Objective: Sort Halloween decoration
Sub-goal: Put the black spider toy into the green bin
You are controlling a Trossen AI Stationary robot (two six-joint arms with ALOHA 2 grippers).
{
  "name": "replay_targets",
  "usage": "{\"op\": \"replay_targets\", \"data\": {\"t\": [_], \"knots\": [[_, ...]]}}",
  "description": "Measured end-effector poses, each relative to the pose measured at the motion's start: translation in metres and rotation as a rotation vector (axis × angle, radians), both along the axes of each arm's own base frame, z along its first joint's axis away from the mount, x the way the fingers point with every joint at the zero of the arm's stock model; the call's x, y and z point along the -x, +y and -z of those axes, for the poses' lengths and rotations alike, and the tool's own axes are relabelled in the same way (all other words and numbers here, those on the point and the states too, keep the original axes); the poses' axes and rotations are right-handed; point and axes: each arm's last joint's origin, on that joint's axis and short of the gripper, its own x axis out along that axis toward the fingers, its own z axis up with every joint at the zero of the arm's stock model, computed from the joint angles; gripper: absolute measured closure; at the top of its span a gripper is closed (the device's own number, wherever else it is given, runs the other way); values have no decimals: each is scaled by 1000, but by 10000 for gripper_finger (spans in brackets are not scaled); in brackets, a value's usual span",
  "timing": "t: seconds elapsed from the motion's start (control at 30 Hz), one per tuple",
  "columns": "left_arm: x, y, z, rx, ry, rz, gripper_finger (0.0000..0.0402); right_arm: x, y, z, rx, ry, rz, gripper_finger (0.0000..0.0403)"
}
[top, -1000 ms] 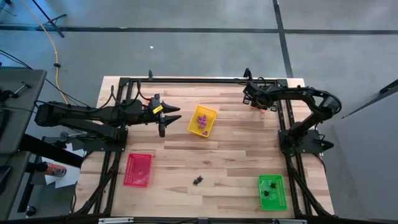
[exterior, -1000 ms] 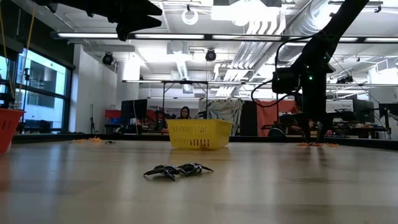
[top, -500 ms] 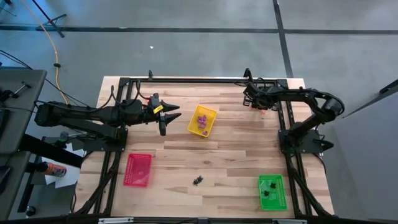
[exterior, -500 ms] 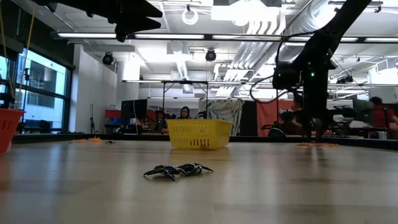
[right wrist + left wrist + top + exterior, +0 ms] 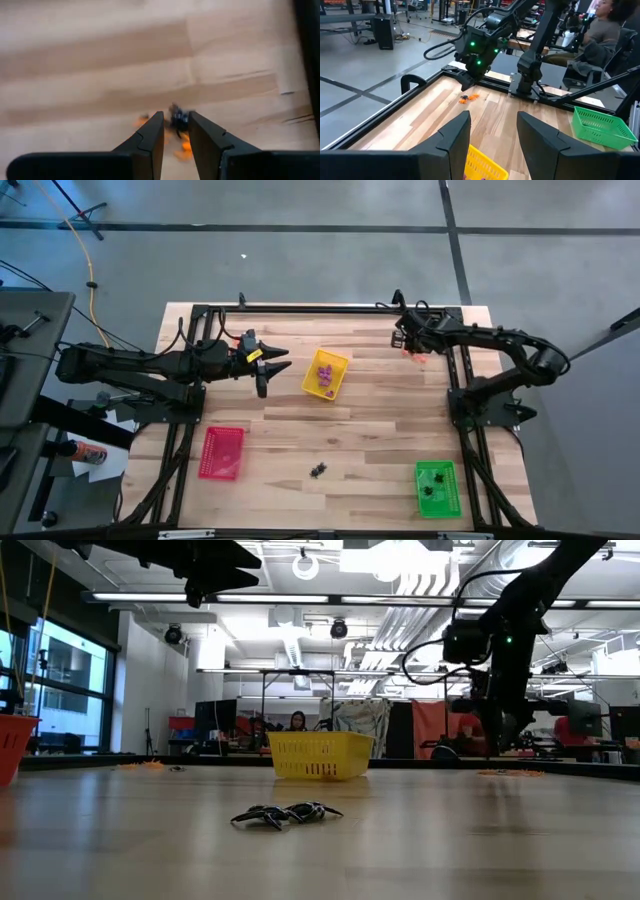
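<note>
A pale wooden table framed by black rails carries tiny plastic Halloween trinkets in several spots. A small cluster of orange trinkets lies on the bare wood in the far right corner; too small to tell which way any single piece points. The right gripper hangs just above this cluster, pointing down at it, its two dark fingers a narrow gap apart with a small dark piece showing between the tips. Whether it is gripped cannot be told.

A little heap of black trinkets sits near the front edge, its long axis running left to right across the table in the low view.

The yellow mesh plastic tray, mid-table, holds purple trinkets. The green mesh tray at the front right holds black pieces. The red mesh tray sits at the front left; its contents cannot be made out.

The left gripper hovers high beside the yellow tray, fingers spread apart, holding nothing.

Only the left wrist view shows the orange cluster clearly, along with a seated person beyond the table.
</note>
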Motion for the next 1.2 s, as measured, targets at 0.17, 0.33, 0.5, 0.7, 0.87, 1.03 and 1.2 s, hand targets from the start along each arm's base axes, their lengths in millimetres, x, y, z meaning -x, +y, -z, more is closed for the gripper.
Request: {"op": "replay_targets", "data": {"t": [0.17, 0.33, 0.5, 0.7, 0.87, 1.03, 1.2], "knots": [[0, 0, 0, 0, 0, 0, 250, 7, -6, 6, -98, 4, -74, 320], [0, 0, 0, 9, -2, -1, 250, 13, -11, 6, -90, 21, -17, 320], [0, 0, 0, 26, -7, -4, 250, 15, -13, 6, -68, 33, 25, 320], [0, 0, 0, 27, -7, -4, 250, 15, -14, 9, -54, 65, 36, 342], [0, 0, 0, 59, -17, -9, 250, 9, -15, 14, -47, 61, 12, 395], [0, 0, 0, 74, -21, -11, 250, 6, -15, 19, -67, 63, 13, 399], [0, 0, 0, 76, -21, -11, 250, 3, -16, 27, -80, 84, 21, 400]]}}
